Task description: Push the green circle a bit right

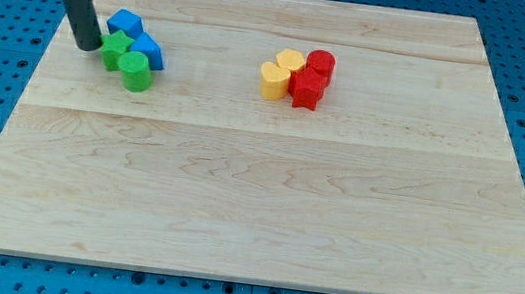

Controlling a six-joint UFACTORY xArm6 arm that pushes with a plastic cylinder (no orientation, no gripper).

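Here my tip point(87, 45) rests on the wooden table point(254, 216) at the view's upper left, just left of the green star point(114, 49). There is no end effector, only the rod. The green circle point(135, 70) sits lower right of that star, beside two blue blocks point(138, 36). Yellow point(281, 73) and red blocks point(312, 78) cluster well apart, rightward.

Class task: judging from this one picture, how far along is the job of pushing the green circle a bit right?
Done: my tip stands left of the cluster, beside the green star. In hand: lining up; contact unclear. Left: the green circle sits below-right of the star, beside the blue blocks, apparently unpushed.
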